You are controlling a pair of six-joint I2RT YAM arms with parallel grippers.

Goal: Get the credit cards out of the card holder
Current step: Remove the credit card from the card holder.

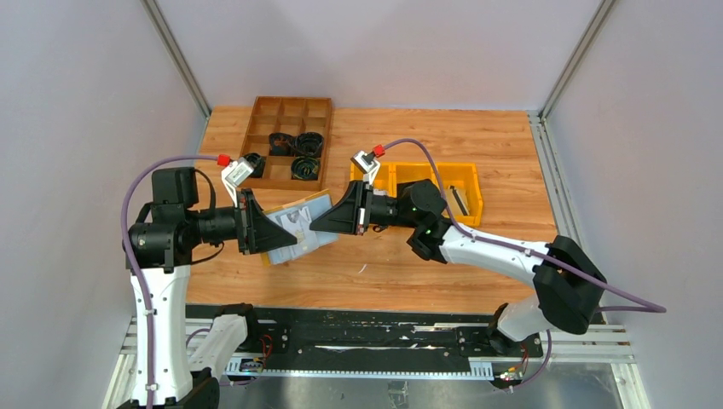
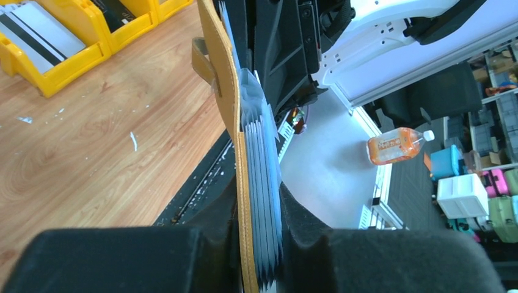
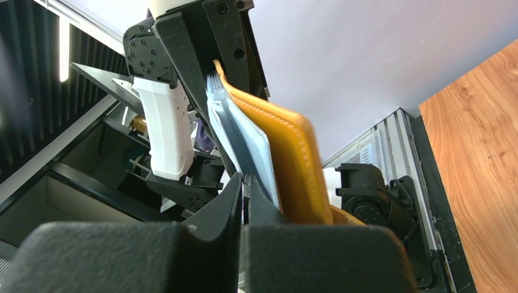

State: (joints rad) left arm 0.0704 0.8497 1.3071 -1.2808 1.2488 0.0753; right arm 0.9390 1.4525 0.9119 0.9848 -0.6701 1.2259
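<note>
From above, the mustard-yellow folding card holder [image 1: 303, 225] hung over the wooden table [image 1: 494, 247], its long axis running from left gripper [image 1: 288, 236] to right gripper [image 1: 318, 225], with yellow plastic bins [image 1: 401, 175] behind. In the left wrist view, the claw clamped the cover and pale blue sleeves [image 2: 264, 183]. In the right wrist view, the claw was pinched tight on one sleeve edge.

White arm links [image 1: 159, 311], black joints [image 1: 567, 285] and grippers [image 1: 290, 237], purple cables [image 1: 170, 160], red plugs [image 1: 223, 159].
</note>
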